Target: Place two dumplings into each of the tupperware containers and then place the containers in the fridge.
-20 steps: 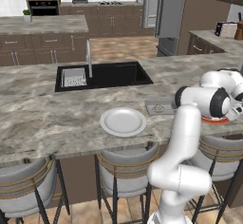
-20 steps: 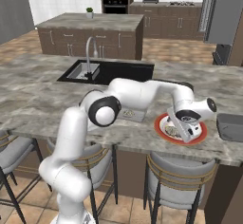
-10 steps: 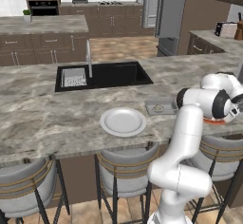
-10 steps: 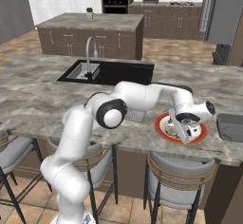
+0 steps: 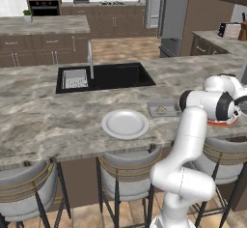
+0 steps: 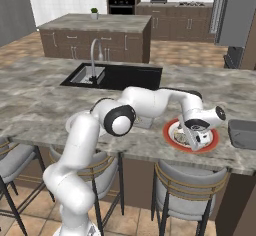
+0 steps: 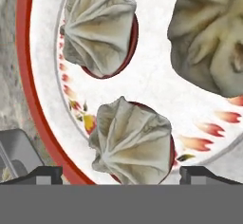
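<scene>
Marbled grey-brown counter [image 5: 43, 121] is seen running across both base views, with a black sink [image 5: 106, 76] and faucet [image 5: 90, 58] set into it. A round white plate [image 5: 125, 123] is placed near the front edge, and a shallow dark-grey tupperware container [image 5: 164, 108] is placed just to its right; small pale lumps appear inside it, too small to identify. A second tupperware container [image 6: 243, 133] is seen at the right edge of the right base view, near the red-rimmed plate [image 6: 172, 139]. Grey stools [image 5: 126, 173] are lined under the counter overhang. The grey fridge [image 5: 169, 17] is seen far back across the kitchen, well apart from everything on the counter.

The gripper [image 6: 197, 139] is positioned low over the red-rimmed plate, pointing down. In the hand view its fingertips [image 7: 47, 174] are spread wide, one at each side of the nearest dumpling [image 7: 130, 143]; nothing is gripped and no contact with the dumpling can be made out. A second dumpling [image 7: 98, 27] is seen further up the plate, apart from the first, and a third dumpling [image 7: 211, 35], darker, is seen at the upper right. All three are resting on the white patterned face of the plate, inside the red rim.
</scene>
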### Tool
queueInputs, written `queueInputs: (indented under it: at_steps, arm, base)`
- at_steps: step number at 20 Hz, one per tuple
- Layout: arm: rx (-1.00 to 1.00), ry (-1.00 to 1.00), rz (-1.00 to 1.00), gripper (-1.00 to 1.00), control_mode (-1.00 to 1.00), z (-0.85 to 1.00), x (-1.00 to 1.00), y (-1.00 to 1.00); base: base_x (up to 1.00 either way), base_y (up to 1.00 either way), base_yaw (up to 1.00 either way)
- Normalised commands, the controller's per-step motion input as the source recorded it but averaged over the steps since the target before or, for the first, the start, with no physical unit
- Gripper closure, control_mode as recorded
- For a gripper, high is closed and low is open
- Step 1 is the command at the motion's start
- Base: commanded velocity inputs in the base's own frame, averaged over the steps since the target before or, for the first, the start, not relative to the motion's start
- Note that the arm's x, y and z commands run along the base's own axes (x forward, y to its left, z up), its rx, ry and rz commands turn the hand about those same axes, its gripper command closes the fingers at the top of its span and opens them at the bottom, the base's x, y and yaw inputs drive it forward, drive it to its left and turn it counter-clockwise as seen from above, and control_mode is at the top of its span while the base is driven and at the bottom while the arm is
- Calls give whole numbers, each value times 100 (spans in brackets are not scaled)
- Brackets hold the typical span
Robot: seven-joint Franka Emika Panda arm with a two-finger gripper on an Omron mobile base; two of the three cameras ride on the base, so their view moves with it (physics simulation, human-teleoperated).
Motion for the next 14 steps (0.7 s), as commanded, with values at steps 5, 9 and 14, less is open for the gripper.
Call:
queueInputs:
  at_steps: [5, 9, 14]
  arm:
    - [0, 0, -5, -100, -100, -16, 0, 11]
    - [-4, 2, -5, -100, -100, -28, 2, 38]
    - [-2, 4, -5, 100, -100, -25, 1, 12]
  base:
    - [0, 0, 0]
    - [0, 0, 0]
    - [0, 0, 0]
